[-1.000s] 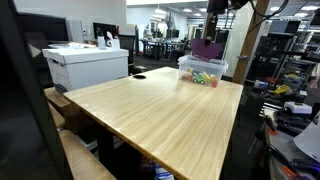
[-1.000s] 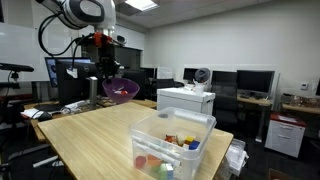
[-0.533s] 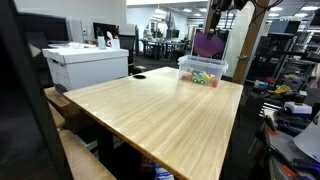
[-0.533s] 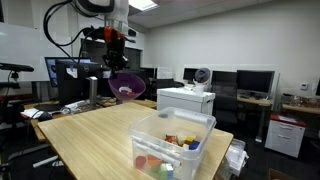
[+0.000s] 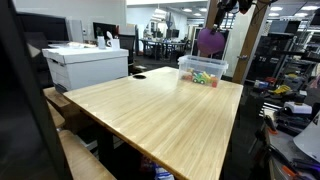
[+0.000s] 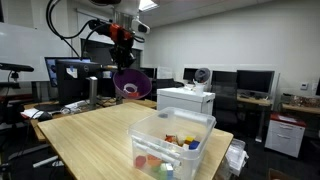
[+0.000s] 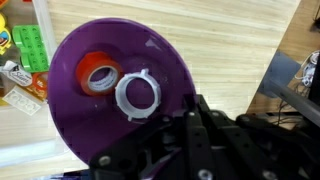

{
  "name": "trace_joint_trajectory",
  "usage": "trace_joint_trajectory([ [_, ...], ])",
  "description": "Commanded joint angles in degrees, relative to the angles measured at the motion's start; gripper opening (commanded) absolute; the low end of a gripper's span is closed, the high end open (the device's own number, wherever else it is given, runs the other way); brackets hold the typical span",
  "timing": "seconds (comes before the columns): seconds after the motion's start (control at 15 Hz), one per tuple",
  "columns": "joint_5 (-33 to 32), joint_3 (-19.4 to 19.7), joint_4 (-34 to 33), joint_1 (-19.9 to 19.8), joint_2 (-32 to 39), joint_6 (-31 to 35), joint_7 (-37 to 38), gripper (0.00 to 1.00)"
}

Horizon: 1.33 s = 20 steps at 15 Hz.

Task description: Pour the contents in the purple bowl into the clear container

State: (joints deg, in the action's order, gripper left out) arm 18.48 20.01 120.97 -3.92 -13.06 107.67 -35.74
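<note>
My gripper (image 6: 122,60) is shut on the rim of the purple bowl (image 6: 127,85) and holds it high above the table, tipped on its side. In an exterior view the bowl (image 5: 209,41) hangs just above the clear container (image 5: 203,70). In the wrist view the bowl (image 7: 85,125) takes up much of the frame, with an orange ring (image 7: 98,73) and a white ring (image 7: 138,92) inside it. Small colourful pieces (image 6: 180,141) lie in the clear container (image 6: 170,125). The container's edge and some pieces (image 7: 30,45) show at the wrist view's left.
A big white box (image 5: 85,62) stands at one end of the wooden table (image 5: 160,110); it also shows in an exterior view (image 6: 186,100) behind the container. Monitors, desks and shelves surround the table. A black object (image 5: 139,75) lies near the box.
The arm has carried the bowl sideways toward the clear container, and the bowl has tipped further onto its side.
</note>
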Motion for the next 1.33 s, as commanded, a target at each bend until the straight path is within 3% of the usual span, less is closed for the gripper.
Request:
trace_joint_trajectory([
  [0.0, 5.08, 1.34, -2.07, -2.51, 0.80, -2.28, -4.39, 0.01],
  [0.47, 11.33, 5.33, -3.21, -5.84, 0.39, -3.61, -11.00, 0.01],
  [0.8, 16.35, 8.34, -5.91, -7.61, 2.08, -8.80, -16.60, 0.01],
  [1.27, 20.27, 9.31, -9.49, -10.12, 4.77, -14.82, -19.99, 0.01],
])
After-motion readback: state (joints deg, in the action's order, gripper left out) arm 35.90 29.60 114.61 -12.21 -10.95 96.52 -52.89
